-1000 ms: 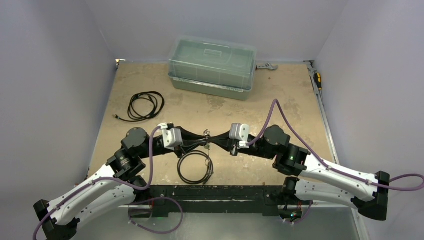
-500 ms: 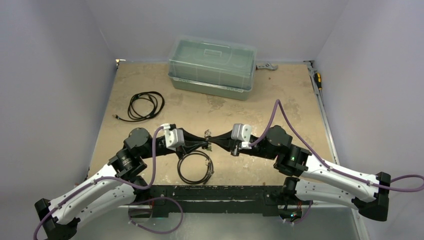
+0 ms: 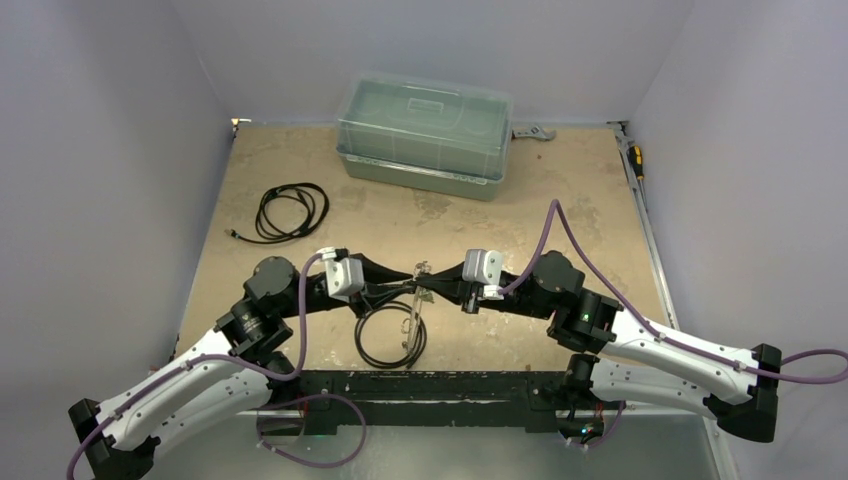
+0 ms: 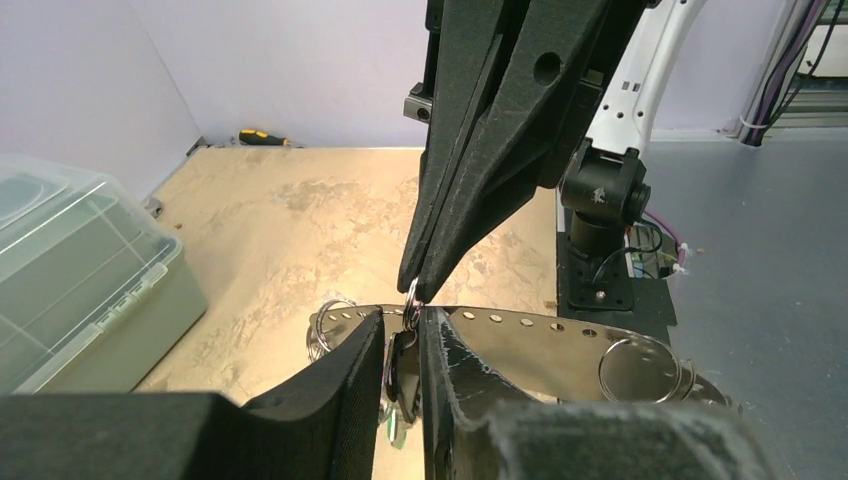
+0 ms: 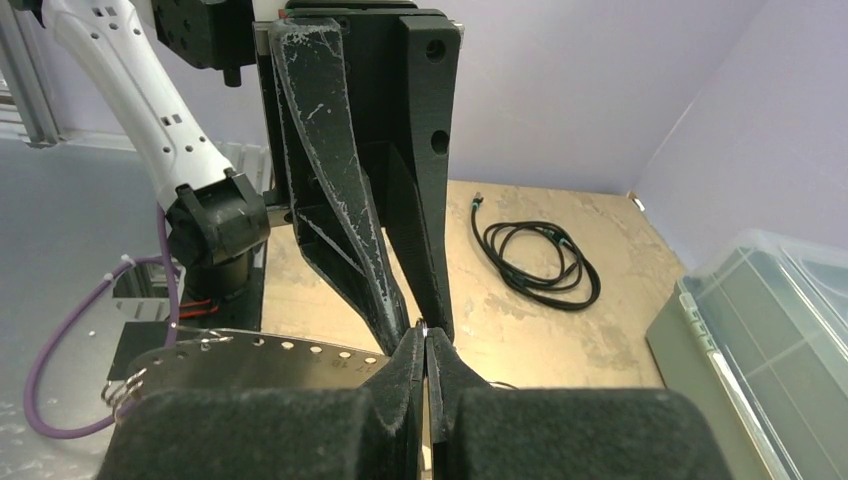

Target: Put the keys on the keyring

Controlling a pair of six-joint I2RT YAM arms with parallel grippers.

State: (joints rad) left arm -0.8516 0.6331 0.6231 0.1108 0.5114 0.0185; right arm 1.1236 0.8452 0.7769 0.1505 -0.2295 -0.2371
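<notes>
My left gripper [image 3: 404,289] and right gripper [image 3: 430,284] meet tip to tip above the table's near middle. In the left wrist view, my left gripper [image 4: 400,318] is closing on the keys [image 4: 405,362], whose black heads sit between its fingers. A green piece [image 4: 395,430] hangs below them. My right gripper [image 4: 420,288] is shut on the keys' small split ring [image 4: 411,297]; in its own view [image 5: 426,335] the pads are pressed together. The keyring shows as a thin silvery line [image 3: 410,322] from the fingertips down over a black hoop [image 3: 368,345], and as a flat perforated band [image 4: 540,345] in the wrist views.
A clear lidded bin [image 3: 425,135] stands at the back. A coiled black cable [image 3: 290,212] lies at the left. A grey spanner [image 3: 533,133] lies beside the bin and a screwdriver [image 3: 636,158] at the far right edge. Black mounting plates run along the near edge.
The silvery band now runs from the fingertips down across the black hoop; earlier it lay by the hoop's right side. Both grippers stay together, shifted only slightly.
</notes>
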